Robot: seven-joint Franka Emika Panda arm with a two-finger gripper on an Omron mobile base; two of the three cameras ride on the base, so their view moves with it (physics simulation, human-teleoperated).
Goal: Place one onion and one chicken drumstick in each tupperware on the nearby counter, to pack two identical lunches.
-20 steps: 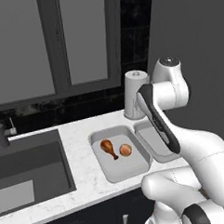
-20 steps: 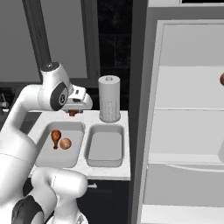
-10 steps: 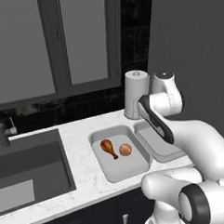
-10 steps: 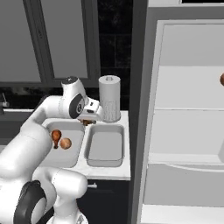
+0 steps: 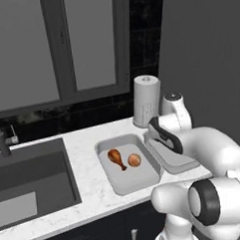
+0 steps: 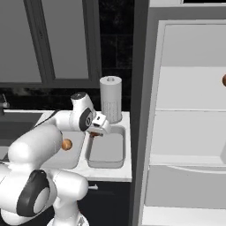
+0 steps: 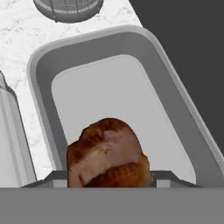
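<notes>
White marble-veined counter (image 5: 89,168) runs beneath dark windows, with a sink (image 5: 30,181) sunk at its left end and a fridge (image 6: 185,132) standing open at its right. Two grey tupperware tubs are set side by side on this worktop.

A chicken drumstick (image 7: 109,155) is held in the gripper (image 6: 95,133), whose jaws are closed on it; in the hand view the browned meaty end is seen rising between the fingertips, directly above the bare floor of the right tupperware (image 7: 183,131). That tub is seen to hold nothing yet. In the left tupperware (image 5: 107,177) a second drumstick (image 5: 116,158) and an onion (image 5: 134,160) are already lying just beside each other, so one lunch is judged to be packed and the other only begun.

The held drumstick is judged to be light, fairly firm under its skin but greasy and uneven, so a slip or a swivel in the jaws could be expected if it were pinched at the thin bone end. The thick fleshy part, where it is gripped now, is thought the safer place to hold. A short, low release into the tub is judged sufficient, since little harm would be done by a small drop.

A paper towel roll (image 5: 146,100) is stood just behind the tubs, against the dark backsplash. On an upper fridge shelf, at the right edge of the right base view, a small brown round thing (image 6: 224,80) is seen, possibly the onion wanted next, though it is too small to be told for certain.
</notes>
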